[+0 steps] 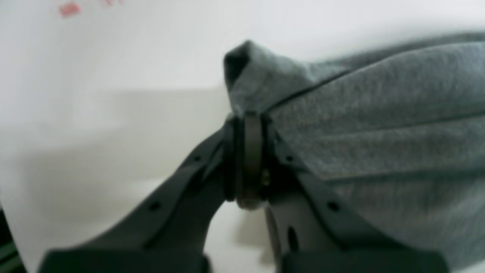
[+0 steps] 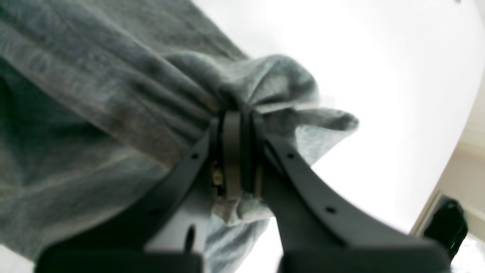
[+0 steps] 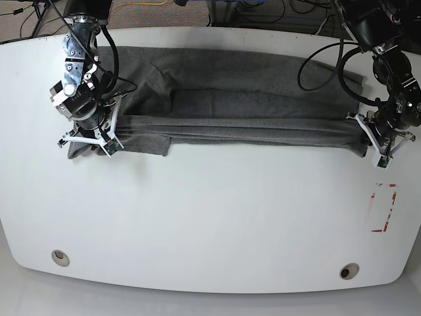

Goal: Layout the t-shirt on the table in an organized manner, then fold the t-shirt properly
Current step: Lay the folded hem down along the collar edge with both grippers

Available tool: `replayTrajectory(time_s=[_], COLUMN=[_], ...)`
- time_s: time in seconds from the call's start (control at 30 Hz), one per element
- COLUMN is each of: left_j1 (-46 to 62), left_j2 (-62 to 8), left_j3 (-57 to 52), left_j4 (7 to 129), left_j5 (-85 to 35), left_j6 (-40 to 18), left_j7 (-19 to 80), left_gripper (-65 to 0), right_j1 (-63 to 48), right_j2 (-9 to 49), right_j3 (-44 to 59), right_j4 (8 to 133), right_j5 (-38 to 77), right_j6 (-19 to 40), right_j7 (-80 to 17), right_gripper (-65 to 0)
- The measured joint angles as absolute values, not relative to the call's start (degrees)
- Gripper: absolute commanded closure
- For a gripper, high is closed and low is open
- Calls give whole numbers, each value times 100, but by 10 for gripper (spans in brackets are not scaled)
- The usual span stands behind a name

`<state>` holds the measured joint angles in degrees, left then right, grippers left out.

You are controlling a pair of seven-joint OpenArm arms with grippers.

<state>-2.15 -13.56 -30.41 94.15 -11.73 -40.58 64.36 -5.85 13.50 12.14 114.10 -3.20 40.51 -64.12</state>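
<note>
The right end effector (image 3: pixel 89 135), on the left side of the base view, is closed on the t-shirt (image 3: pixel 243 99); its two black fingers (image 2: pixel 231 151) are pressed together, with a bunch of grey cloth pinched between them and spilling out past the tips. From this end effector the t-shirt stretches away across the far part of the table (image 3: pixel 210 224) as a long grey band, partly doubled over itself, with a straight lower edge that runs to the other end effector. The front part of the table, on the near side of both end effectors, carries two small round holes (image 3: pixel 60 257) and, just in front of the left end effector, a red-and-white tape mark (image 3: pixel 383 208). The left end effector (image 3: pixel 381 141), on the right side of the base view, is also fully closed, and it grips the other end of the t-shirt, the cloth rising in a small peak above its tips.
</note>
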Motion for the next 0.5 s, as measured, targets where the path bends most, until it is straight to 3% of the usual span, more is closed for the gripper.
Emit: replayTrajectory(time_s=[0.3,0.37,0.5], left_j1=[110,185,301], left_j2=[-1590,-1610,-1660], left_j3=[-3087,-3087,-3074], left_j4=[9415,9415,9415], left_j5=[-1201,-1197,-1146], left_j6=[-4056,-4056,-4045], left_j7=[6510,6512,6565], left_gripper=[-4,-6,-15], right_j1=[-950,-1022,-1162], right_j2=[1221,1129,1052], right_j3=[1227,1229,1229], right_j4=[11448,11445,11448], right_j5=[-331,-392,-429], right_j6=[4051,4051,4042], right_j7=[-6521,-6541,-6646], right_gripper=[-38,-73,-254])
